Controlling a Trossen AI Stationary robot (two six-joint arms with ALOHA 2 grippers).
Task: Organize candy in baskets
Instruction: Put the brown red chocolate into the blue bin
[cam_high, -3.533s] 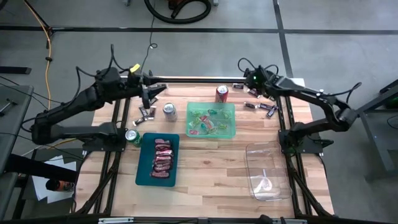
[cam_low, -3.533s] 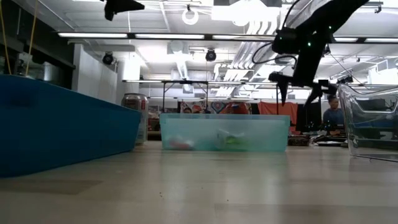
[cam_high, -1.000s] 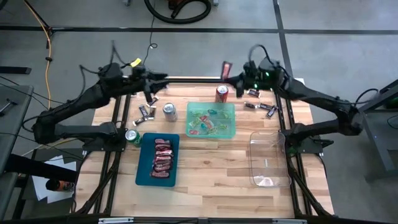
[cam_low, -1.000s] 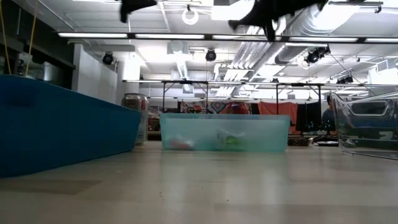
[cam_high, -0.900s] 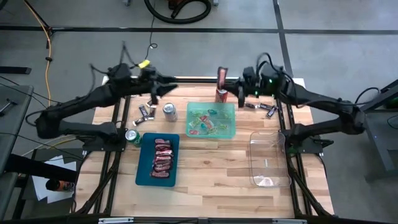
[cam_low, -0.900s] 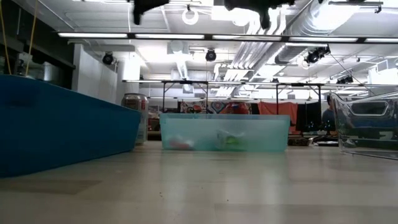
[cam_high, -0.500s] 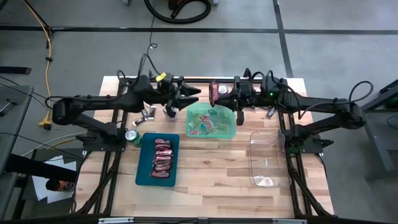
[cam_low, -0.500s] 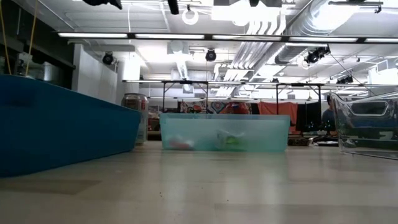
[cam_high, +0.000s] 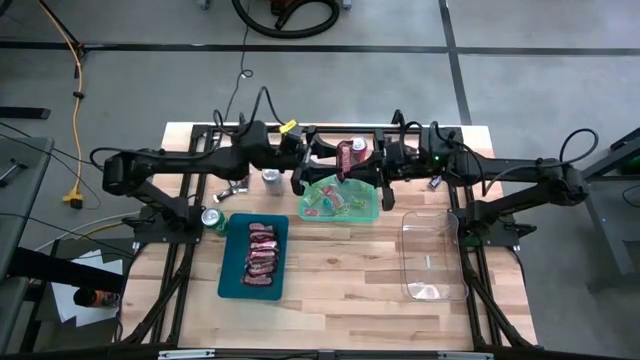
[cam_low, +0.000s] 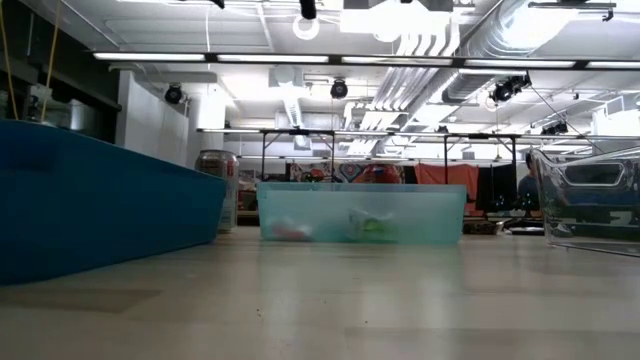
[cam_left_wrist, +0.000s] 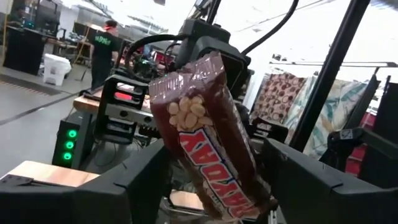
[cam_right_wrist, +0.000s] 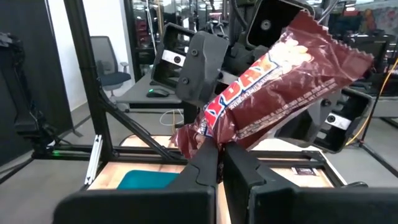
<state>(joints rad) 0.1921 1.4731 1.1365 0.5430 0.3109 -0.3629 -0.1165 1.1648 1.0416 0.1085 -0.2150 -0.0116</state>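
A candy bar (cam_high: 348, 157) in a maroon wrapper hangs in the air over the far edge of the light green basket (cam_high: 340, 193). My right gripper (cam_high: 368, 164) is shut on it. My left gripper (cam_high: 318, 160) has come from the table's left and stands open, one finger (cam_left_wrist: 140, 186) on each side of the bar (cam_left_wrist: 205, 137); I cannot tell whether they touch it. The dark teal basket (cam_high: 228, 280) holds red candies; the clear basket (cam_high: 432, 255) stands at the right. Both grippers are above the low view's frame. My right gripper pinches the bar's crimped lower end (cam_right_wrist: 198, 138) between its two fingers (cam_right_wrist: 208, 163). The fingers come level from the table's right side. The bar sticks out beyond the fingertips, slanting upward, lifted clear of table and baskets.
Two soda cans (cam_high: 272, 178) (cam_high: 211, 218) stand left of the green basket. Loose candies lie at the far left (cam_high: 235, 183) and far right (cam_high: 435, 180) of the table. The near half of the table is bare wood (cam_high: 340, 290) around the teal and clear baskets.
Both grippers have moved toward each other over the table's far middle: my left toward the right edge, my right toward the left edge with the bar held aloft. The bar now stands between my left gripper's fingers.
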